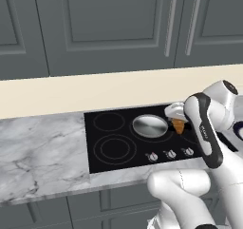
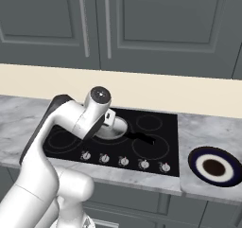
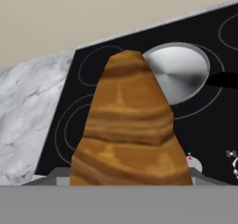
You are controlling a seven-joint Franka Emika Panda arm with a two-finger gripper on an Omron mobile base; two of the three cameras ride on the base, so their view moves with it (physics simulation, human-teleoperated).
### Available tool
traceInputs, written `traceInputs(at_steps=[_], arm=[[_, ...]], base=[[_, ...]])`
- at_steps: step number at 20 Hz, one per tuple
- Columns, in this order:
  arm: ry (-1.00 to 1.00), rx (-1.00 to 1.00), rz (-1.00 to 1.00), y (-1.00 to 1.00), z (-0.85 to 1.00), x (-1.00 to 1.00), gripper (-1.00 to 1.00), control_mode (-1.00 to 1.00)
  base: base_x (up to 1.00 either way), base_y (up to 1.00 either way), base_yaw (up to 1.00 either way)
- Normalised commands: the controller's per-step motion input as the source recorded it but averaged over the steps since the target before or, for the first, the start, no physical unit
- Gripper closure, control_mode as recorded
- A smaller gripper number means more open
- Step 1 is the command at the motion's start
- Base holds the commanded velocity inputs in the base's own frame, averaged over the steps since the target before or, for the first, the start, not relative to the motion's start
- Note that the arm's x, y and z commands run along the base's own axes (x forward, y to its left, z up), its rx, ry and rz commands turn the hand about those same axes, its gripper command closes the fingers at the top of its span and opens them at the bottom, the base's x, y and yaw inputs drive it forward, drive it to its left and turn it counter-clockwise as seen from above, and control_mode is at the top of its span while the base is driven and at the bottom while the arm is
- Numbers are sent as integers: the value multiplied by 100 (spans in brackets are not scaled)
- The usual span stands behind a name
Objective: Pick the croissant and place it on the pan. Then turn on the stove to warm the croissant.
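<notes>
The golden-brown croissant (image 1: pixel 178 126) hangs in the air just right of the pan (image 1: pixel 150 126), with my gripper (image 1: pixel 179 123) shut on it. In the hand view the croissant (image 3: pixel 130 130) stands large and close between my fingertips. Beyond it lies the round silver pan (image 3: pixel 183 74), its black handle (image 3: pixel 224 80) pointing right. The pan (image 2: pixel 119 127) rests on the middle burner of the black stove (image 1: pixel 114 149), partly hidden by my arm in the right base view. A row of small silver knobs (image 1: pixel 169 153) runs along the stove's front edge.
Grey marble counter (image 1: pixel 42 147) lies left of the stove. On the counter to the right sits a dark blue plate (image 2: pixel 214 167) with a white and brown centre. A cream backsplash and grey cabinets (image 1: pixel 109 28) rise behind.
</notes>
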Motion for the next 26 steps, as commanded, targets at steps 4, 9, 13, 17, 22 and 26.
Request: traceInputs(at_steps=[4,9,13,17,22,26], arm=[[1,0,0,0,-8,22,100,-100],[9,-2,0,0,-16,25,100,-100],[14,-3,0,0,-20,27,100,-100],[8,0,0,0,-14,27,100,-100],[0,0,0,0,-22,13,100,-100],[0,0,0,0,-24,16,100,-100]], base=[[0,0,0],[0,0,0],[0,0,0],[0,0,0],[0,0,0],[0,0,0]])
